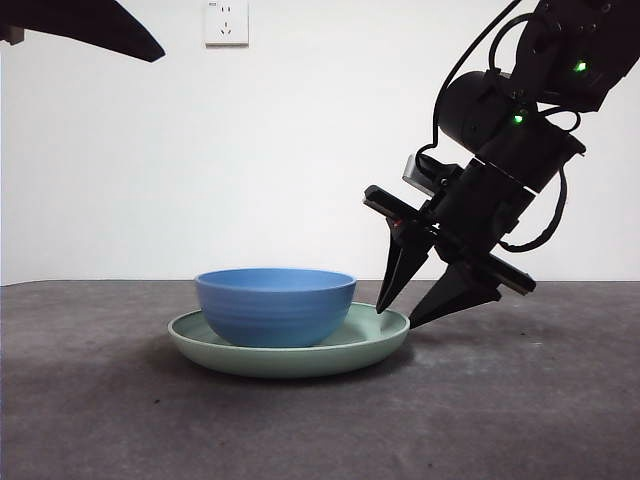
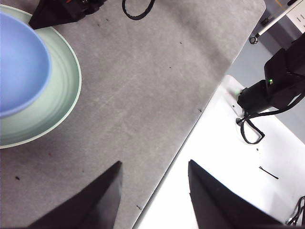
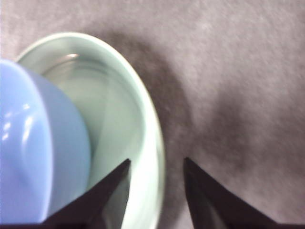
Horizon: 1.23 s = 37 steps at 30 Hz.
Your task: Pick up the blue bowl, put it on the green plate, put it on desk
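Broadly, the bench (image 1: 90, 420), a dark speckled grey surface, carries everything. Just left of its middle in the front view lies the green plate (image 1: 380, 335), flat on the bench, and the blue bowl (image 1: 275, 305) sits upright on it, roughly centred and empty.

At the plate's 3 o'clock edge the right gripper (image 1: 393, 317) leans in from high at 2 o'clock. Its jaws are moderately apart and hold nothing; in the right wrist view the plate's rim runs into the gap between them, one jaw over the plate's inside and the other over the bench outside, so they straddle the rim. Whether either tip touches the rim I cannot tell.

The left gripper (image 2: 153, 174) waits well away, its jaws part open and empty over the bench's edge; the dark tip at 11 o'clock in the front view is probably this arm.

By my reading the bowl-on-plate step is finished and the step in hand is letting go of the plate's rim, the plate having been set down. Next the jaws should open further and back away from the rim, leaving the plate and bowl on the bench.
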Tool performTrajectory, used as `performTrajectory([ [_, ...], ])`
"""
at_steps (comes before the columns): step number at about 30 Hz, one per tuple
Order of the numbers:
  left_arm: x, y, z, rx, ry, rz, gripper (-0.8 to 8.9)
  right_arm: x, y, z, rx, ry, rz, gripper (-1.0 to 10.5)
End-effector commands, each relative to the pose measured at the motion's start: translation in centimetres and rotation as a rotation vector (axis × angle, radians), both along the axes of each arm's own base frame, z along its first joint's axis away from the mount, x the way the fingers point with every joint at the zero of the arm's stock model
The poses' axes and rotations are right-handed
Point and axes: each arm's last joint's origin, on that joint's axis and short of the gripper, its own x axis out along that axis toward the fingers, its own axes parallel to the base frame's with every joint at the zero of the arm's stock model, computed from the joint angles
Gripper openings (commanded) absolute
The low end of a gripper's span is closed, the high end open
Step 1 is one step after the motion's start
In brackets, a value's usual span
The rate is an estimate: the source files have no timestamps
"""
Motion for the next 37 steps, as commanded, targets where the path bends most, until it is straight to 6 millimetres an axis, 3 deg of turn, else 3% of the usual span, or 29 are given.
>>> performTrajectory([
  [1, 0.0, -0.2, 0.2, -0.004, -0.013, -0.017, 2.23, 0.1, 0.1, 1.7, -0.010, -0.053, -0.013, 1.9],
  [10, 0.1, -0.2, 0.2, 0.011, -0.023, 0.000, 2.23, -3.3, -1.5, 8.5, -0.071, -0.227, 0.041, 1.9],
  [15, 0.1, -0.1, 0.1, 0.026, -0.033, 0.018, 2.23, -7.0, -2.6, 12.8, -0.065, -0.319, 0.115, 1.9],
  [21, 0.2, -0.1, 0.1, 0.033, -0.039, 0.027, 2.23, -12.0, -3.7, 15.9, -0.072, -0.366, 0.223, 1.9],
  [28, 0.2, -0.1, 0.1, 0.034, -0.039, 0.028, 2.23, -16.6, -3.8, 16.1, -0.061, -0.351, 0.349, 1.9],
  [37, 0.2, -0.1, 0.1, 0.036, -0.037, 0.028, 2.23, -20.1, -3.1, 13.0, -0.047, -0.301, 0.475, 1.9],
])
